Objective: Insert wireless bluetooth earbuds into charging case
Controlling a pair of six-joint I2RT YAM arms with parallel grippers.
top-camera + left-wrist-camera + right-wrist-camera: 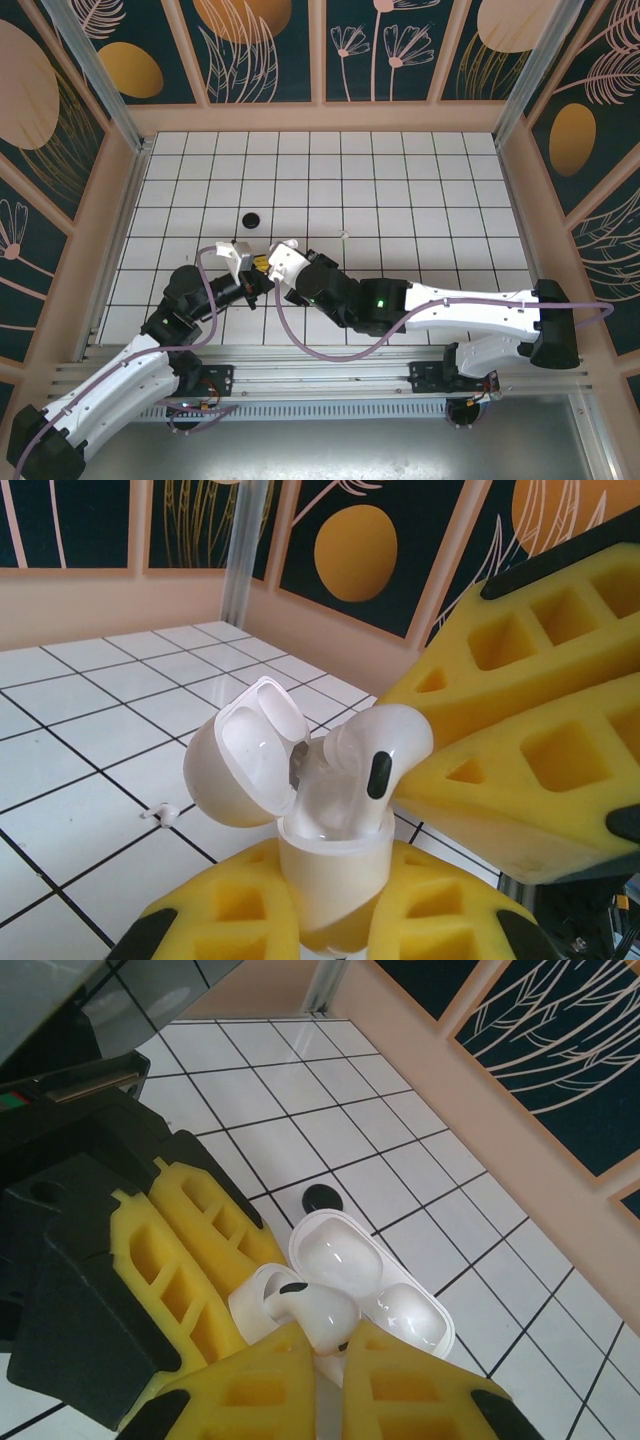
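While left gripper (pixel 330 890) clamps open charging case (pixel 335 855), right gripper (pixel 325 1355) pinches white earbud (pixel 375 750), stem partly inside case. Not seated yet; lid (pixel 250 755) open at left. Small black piece (pixel 250 218) lies well apart on surface (pixel 400 180).

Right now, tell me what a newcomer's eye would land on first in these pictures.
First comes the open white charging case, gripped in the left tool near the middle of the table with its lid swung back. The right tool holds a white earbud at the case's mouth. Beyond the arms, a small black piece lies on the white tiles.
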